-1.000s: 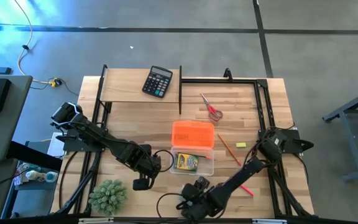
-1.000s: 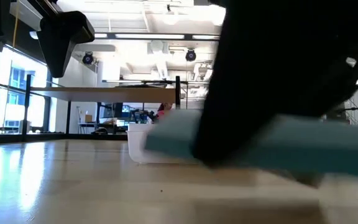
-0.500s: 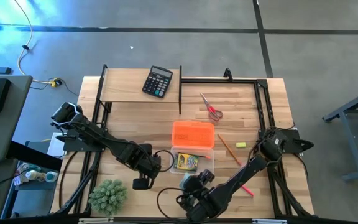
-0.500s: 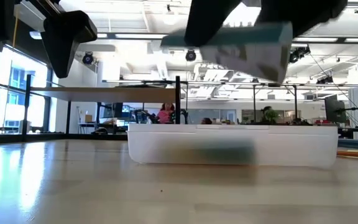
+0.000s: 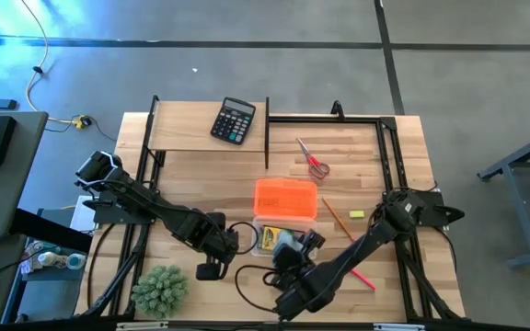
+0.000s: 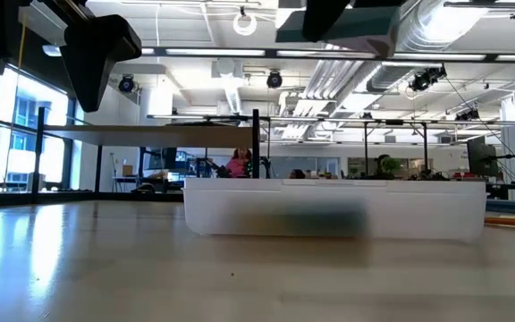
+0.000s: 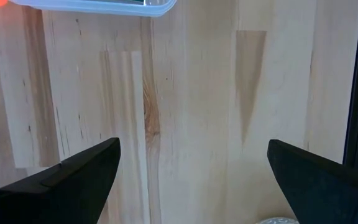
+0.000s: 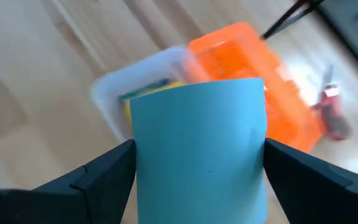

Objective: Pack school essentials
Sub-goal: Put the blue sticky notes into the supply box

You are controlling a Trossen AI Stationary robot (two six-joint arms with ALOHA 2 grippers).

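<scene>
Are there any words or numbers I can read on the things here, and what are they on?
No text reads clearly in any view.
Black calculator: its keys and display are too small to read.
Crayon pack in the clear box: the print is too small and blurred.
Blue note pad held in the right claw: its face is blank.
Orange lid: nothing readable shows.

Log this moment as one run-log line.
right gripper: shut on note pad, carried above clear box | crayon pack: in box | left gripper: open, waiting over table
</scene>
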